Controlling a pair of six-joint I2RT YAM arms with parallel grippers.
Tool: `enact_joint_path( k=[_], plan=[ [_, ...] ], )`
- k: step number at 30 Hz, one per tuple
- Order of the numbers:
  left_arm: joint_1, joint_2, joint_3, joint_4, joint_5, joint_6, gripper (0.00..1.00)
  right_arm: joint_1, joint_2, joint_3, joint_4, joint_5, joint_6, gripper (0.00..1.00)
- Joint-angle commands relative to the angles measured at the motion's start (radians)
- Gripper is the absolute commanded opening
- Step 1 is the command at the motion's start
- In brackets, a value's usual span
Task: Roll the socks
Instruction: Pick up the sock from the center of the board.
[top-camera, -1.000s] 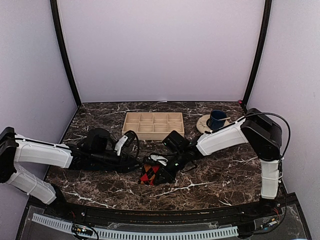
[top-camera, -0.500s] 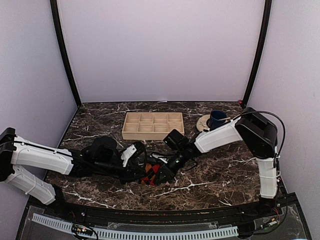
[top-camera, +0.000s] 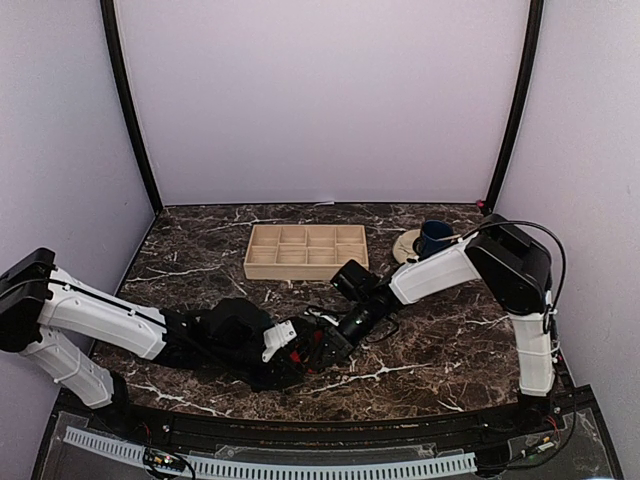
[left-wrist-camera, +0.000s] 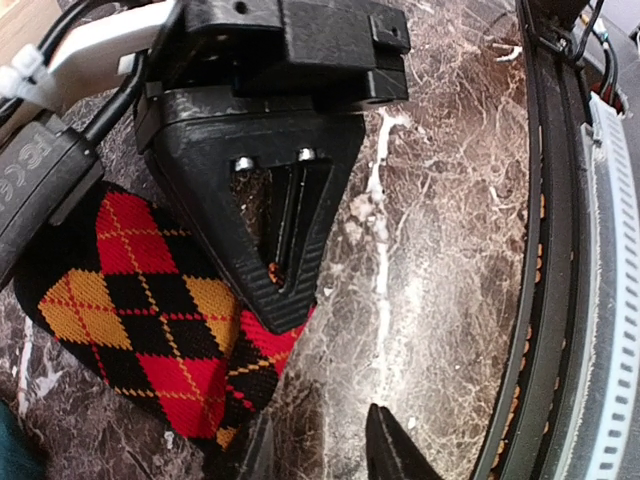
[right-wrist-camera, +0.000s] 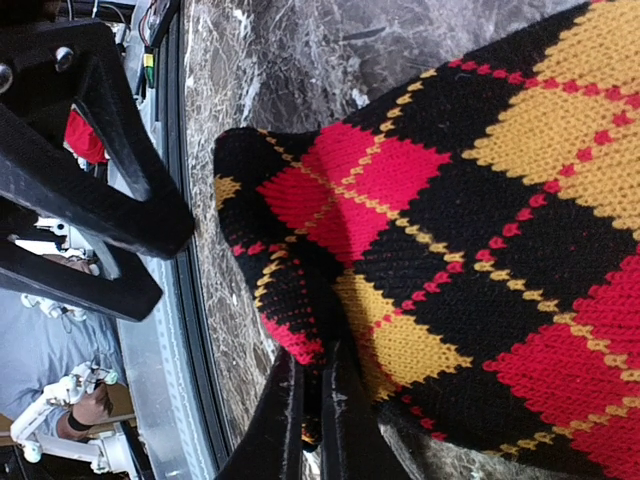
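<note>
The left arm (top-camera: 100, 315) lies low and nearly flat, reaching from the left wall across the counter (top-camera: 450, 350) toward its front middle. The left gripper (top-camera: 308, 345) is released. In its wrist view the two fingers stand apart with bare marble between them, and one finger is just beside the corner of the argyle sock (left-wrist-camera: 140, 310).

The right arm (top-camera: 440, 272) rises from its base at the right and folds at the elbow. Its forearm slopes down and left to meet the left arm. The right gripper (top-camera: 335, 335) is clenched on a pinched fold at the argyle sock's edge, tip down against the cloth.

The sock lies flat on the counter between the two grippers, largely hidden by them from above. A sliver of teal cloth (left-wrist-camera: 10, 450) shows at the corner of the left wrist view, too little to tell what it is.

The grippers work near the front of the counter, with its black rim (left-wrist-camera: 545, 300) just beyond the left fingers. Bare marble lies to the right of the grippers. A tray (top-camera: 305, 250) and a cup (top-camera: 436, 238) sit well apart at the back.
</note>
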Motion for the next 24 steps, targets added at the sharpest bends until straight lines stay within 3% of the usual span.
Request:
enact_joint_path(
  k=[1, 24],
  plan=[
    [-0.025, 0.026, 0.051, -0.059, -0.081, 0.044, 0.36, -0.01, 0.056, -0.025, -0.114, 0.058, -0.001, 0.0],
    [-0.043, 0.157, 0.131, -0.122, -0.186, 0.097, 0.36, -0.013, 0.077, -0.013, -0.146, 0.018, -0.025, 0.0]
  ],
)
